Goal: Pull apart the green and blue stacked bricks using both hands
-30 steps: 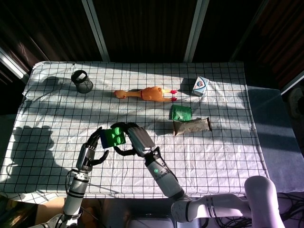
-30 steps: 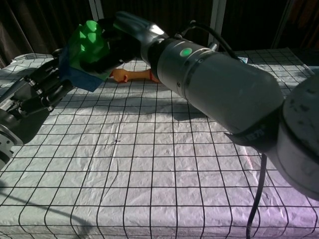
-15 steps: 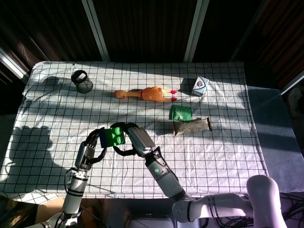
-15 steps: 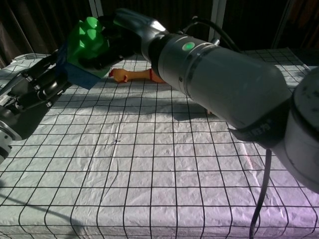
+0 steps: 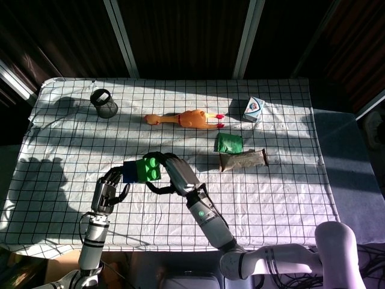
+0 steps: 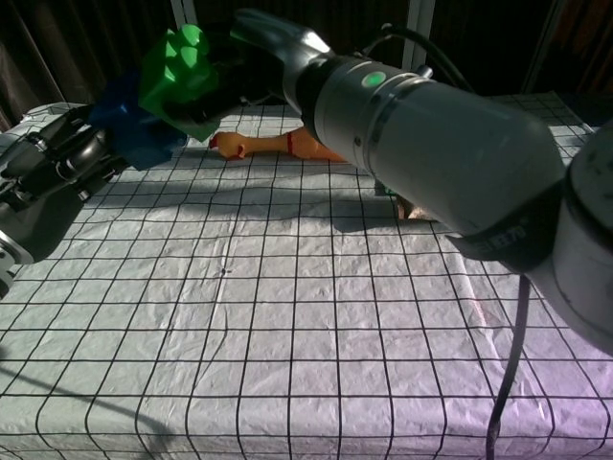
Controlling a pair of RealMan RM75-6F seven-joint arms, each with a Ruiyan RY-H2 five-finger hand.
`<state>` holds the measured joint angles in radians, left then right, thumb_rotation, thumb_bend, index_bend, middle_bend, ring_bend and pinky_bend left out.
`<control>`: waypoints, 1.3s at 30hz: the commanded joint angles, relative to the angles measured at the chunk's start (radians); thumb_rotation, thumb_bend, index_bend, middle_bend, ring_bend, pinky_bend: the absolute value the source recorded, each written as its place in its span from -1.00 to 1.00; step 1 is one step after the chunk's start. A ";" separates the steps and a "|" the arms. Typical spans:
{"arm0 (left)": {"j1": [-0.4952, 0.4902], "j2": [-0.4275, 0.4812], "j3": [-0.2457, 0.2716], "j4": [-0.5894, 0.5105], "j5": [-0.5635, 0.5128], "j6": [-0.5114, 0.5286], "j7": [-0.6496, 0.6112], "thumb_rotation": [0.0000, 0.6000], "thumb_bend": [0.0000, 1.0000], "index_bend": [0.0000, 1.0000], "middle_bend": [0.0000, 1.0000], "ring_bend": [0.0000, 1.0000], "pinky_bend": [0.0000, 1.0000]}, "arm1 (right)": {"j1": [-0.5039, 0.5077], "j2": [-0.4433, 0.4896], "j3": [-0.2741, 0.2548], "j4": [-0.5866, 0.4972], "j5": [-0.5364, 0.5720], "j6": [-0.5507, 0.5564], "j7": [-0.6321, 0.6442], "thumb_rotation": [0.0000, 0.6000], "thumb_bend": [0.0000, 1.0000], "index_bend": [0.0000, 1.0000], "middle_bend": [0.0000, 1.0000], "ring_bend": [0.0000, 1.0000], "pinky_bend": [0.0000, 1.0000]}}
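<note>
Between the two hands, above the worktop (image 5: pixel 271 192), the studded green brick (image 5: pixel 148 169) touches the blue brick (image 5: pixel 130 173) side by side; right hand (image 5: pixel 174 174) grips the green, left hand (image 5: pixel 108 189) holds the blue

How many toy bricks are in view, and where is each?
2. The green brick is held by the right hand; the blue brick is held by the left hand, both above the table's near-left area. None other visible.
</note>
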<state>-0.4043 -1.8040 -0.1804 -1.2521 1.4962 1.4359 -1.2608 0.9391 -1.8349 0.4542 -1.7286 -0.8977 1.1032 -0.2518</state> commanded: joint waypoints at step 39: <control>0.132 0.038 0.118 0.388 -0.007 -0.056 0.293 1.00 0.33 0.47 0.44 -0.28 -0.71 | -0.155 0.141 -0.311 0.292 -0.116 -0.160 -0.039 1.00 -0.39 0.16 0.02 -0.49 -0.60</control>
<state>-0.2648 -1.7556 -0.0662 -0.8707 1.4793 1.3811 -0.9852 0.7810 -1.6936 0.1525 -1.4418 -1.0227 0.9560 -0.2708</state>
